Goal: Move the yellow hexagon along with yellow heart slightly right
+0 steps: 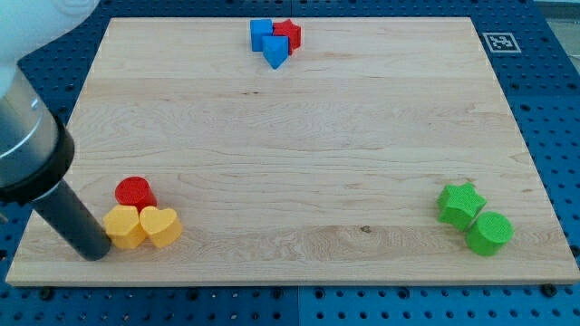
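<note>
Nearest, my tip (95,251) touches the yellow hexagon (123,227) from the view's left, grasping nothing; the yellow heart (160,226) adjoins it rightward. Behind, a red cylinder (134,191) sits partly hidden. Farther, blue and red blocks cluster indistinctly.

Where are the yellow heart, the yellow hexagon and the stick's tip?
yellow heart (161,225): camera view, middle of its top face.
yellow hexagon (124,225): camera view, middle of its top face.
my tip (95,252): camera view, rod's very end, left of the hexagon.
</note>
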Tool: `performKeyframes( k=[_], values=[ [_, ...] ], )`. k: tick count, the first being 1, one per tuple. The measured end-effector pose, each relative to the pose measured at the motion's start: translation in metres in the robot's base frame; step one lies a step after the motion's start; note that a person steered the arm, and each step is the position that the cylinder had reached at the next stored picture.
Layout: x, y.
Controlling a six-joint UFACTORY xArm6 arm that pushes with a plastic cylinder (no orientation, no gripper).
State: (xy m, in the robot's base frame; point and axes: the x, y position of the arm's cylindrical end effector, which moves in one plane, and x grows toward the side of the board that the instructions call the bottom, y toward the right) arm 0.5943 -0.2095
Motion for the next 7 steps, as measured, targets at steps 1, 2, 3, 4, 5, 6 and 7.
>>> performKeyframes(
  k=[1, 2, 3, 4, 5, 6, 7],
  values=[
    [0.0, 0.003],
    [0.0, 0.012],
    [-0.01, 0.004],
    [-0.022, -0.001],
    [-0.022, -0.001],
    [-0.022, 0.004],
    [-0.022, 0.025]
  ],
)
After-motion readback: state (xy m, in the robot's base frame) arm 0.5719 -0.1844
